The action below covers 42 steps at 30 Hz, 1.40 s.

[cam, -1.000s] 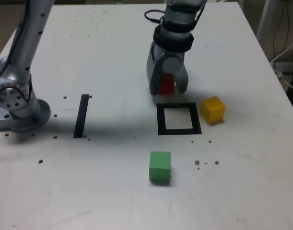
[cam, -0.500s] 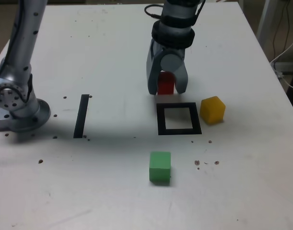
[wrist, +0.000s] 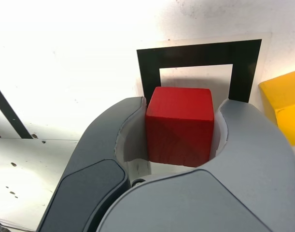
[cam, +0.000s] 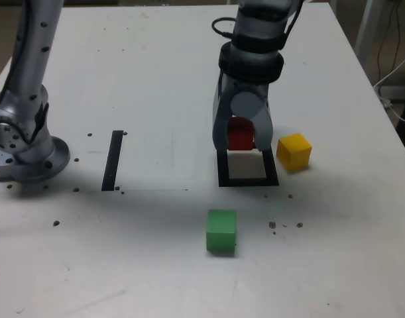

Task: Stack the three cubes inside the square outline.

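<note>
My gripper [cam: 240,147] is shut on the red cube [cam: 240,134] and holds it just above the far edge of the black square outline [cam: 247,180]. In the wrist view the red cube [wrist: 180,123] sits squeezed between both grey jaws, with the square outline [wrist: 200,51] right beyond it. The yellow cube [cam: 293,151] rests on the table beside the outline, on the exterior view's right, and shows in the wrist view as well [wrist: 285,104]. The green cube [cam: 221,230] lies nearer the front edge, below the outline in the exterior view.
A thin black strip [cam: 113,159] lies on the white table [cam: 156,73] to the exterior view's left. The arm's grey base [cam: 26,149] stands at the far left. Small dark specks dot the tabletop. Cables hang off the table at the right edge.
The gripper kept its hold on the red cube, lifted it off the table and carried it toward the front, to the square outline's far edge. The yellow and green cubes stayed put.
</note>
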Motion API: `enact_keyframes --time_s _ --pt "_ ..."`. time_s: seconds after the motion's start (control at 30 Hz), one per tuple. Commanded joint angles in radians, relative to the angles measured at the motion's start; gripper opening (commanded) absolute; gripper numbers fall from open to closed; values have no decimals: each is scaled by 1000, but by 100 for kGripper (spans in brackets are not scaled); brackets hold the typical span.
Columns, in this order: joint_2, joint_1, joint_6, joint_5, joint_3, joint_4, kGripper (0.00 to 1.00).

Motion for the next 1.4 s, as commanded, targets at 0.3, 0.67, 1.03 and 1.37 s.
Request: enact_keyframes --time_s 0.3,0.67,1.03,1.37 --pt "60 -6 2 -11 -18 -10 29" --pt "79 -6 7 -11 -17 -22 30" --pt "85 -2 10 -11 -2 -32 45" --pt "74 1 13 -27 35 -57 99"
